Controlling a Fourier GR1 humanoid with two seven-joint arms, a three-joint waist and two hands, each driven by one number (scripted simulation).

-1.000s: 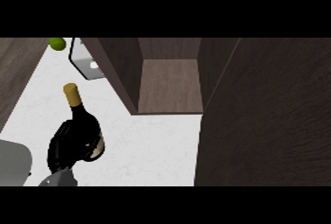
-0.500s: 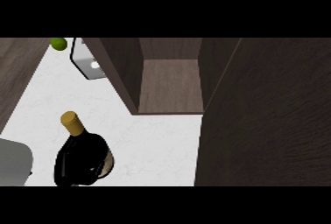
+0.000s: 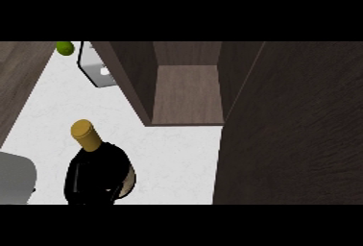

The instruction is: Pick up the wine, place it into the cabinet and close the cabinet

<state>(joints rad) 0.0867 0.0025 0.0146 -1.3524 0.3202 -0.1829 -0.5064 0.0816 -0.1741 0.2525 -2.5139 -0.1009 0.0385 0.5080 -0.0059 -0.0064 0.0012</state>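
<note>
One wine bottle (image 3: 96,170) stands out at the lower left of the white counter (image 3: 177,153), its yellow-capped neck pointing up and a little left, its dark body cut by the lower edge of the view. It looks raised towards the viewer rather than resting — my guess is that it is being carried, because the open cabinet (image 3: 186,93) lies up and to its right and its shelf is bare, waiting for it. No hand can be told apart from the black glass, so whether fingers are curled round the bottle I cannot tell; neither hand shows clearly. One broad dark cabinet door (image 3: 291,129) fills the right side, swung open, which leaves the way into the shelf free. Beyond, by the far edge — one green fruit (image 3: 65,47) and one pale boxy object (image 3: 99,71). A grey shape (image 3: 14,180) sits at the left edge.
</note>
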